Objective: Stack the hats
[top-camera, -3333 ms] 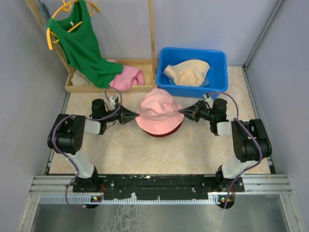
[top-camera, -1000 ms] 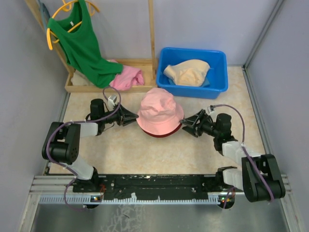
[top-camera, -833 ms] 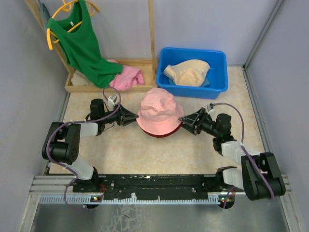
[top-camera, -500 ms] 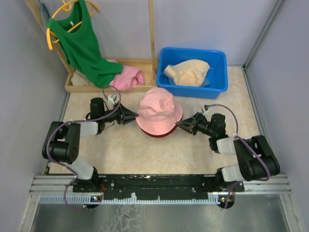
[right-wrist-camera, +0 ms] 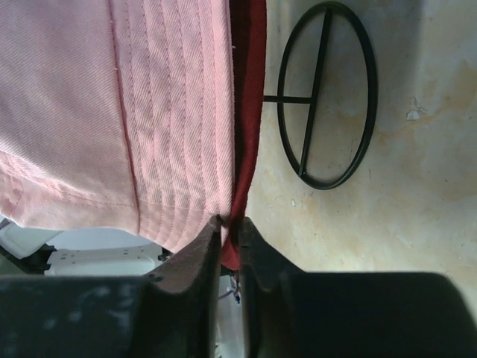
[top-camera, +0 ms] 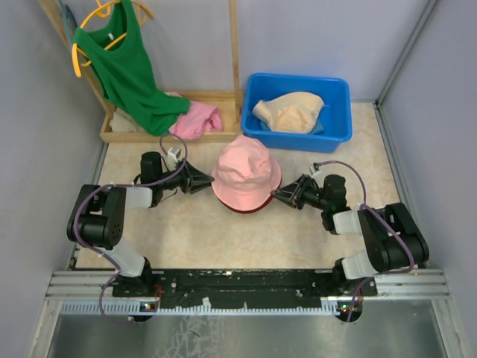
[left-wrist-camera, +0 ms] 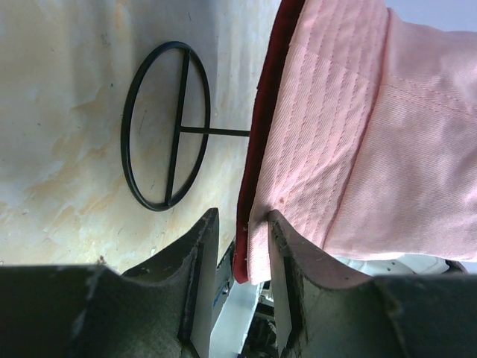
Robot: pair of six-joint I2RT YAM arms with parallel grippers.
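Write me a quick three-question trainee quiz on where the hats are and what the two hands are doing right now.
1. True or false: the beige hat lies in the blue bin.
2. Which hat sits directly under the pink hat? A. blue hat B. dark red hat C. beige hat
3. Which is closed tight on the brim edge: the left hand or the right hand?

Key: 1 true; 2 B; 3 right hand. The left hand's fingers show a wider gap around the brims.
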